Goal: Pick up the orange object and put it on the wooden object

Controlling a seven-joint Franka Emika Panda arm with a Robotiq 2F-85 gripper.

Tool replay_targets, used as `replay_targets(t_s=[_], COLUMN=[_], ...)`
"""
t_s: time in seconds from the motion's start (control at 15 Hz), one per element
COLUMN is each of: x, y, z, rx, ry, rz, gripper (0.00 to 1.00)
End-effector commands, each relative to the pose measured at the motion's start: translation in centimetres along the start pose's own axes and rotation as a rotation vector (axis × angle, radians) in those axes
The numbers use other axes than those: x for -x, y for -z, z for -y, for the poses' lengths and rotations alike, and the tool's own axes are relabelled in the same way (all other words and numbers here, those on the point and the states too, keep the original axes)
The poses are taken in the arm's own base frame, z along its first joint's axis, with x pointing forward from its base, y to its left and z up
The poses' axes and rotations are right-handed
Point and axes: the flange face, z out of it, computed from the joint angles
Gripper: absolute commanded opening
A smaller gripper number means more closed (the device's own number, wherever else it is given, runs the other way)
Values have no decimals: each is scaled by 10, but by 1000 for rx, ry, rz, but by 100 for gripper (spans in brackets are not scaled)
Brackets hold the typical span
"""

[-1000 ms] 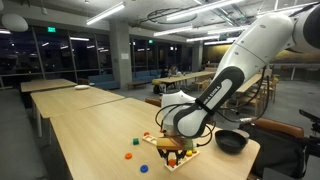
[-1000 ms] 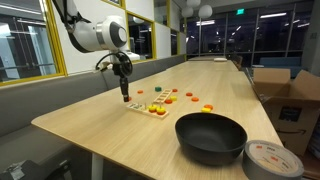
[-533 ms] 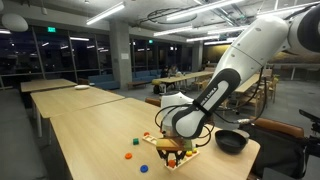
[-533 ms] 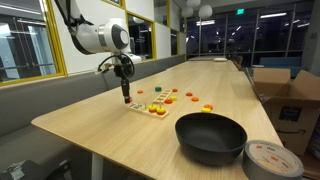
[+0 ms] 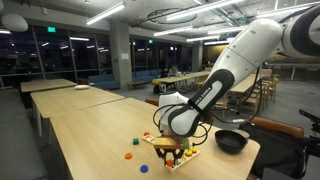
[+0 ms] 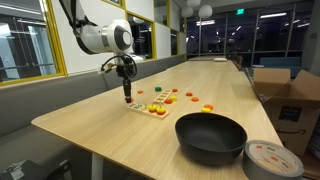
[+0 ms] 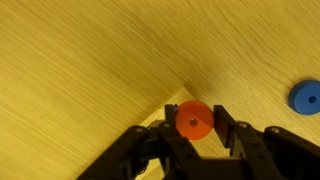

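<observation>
The fingers (image 7: 226,135) were clamped on the orange disc (image 7: 194,121), which sat between them above a corner of the wooden board (image 7: 176,103). Pickup looked done; setting it down and releasing remained.

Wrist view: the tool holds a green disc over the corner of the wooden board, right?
Not green. The wrist view shows the disc in the tool is orange; it is indeed over the corner of the wooden board.
</observation>
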Motion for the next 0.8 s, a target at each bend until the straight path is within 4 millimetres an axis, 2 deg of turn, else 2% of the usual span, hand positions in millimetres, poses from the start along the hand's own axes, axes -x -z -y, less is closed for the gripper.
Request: replay_targets(t_s=[0.0, 0.73], x=[-9, -23], y=[2, -6], z=[8, 8], rx=[-1, -3], ry=[2, -17], rz=[28, 56], gripper=[18, 18])
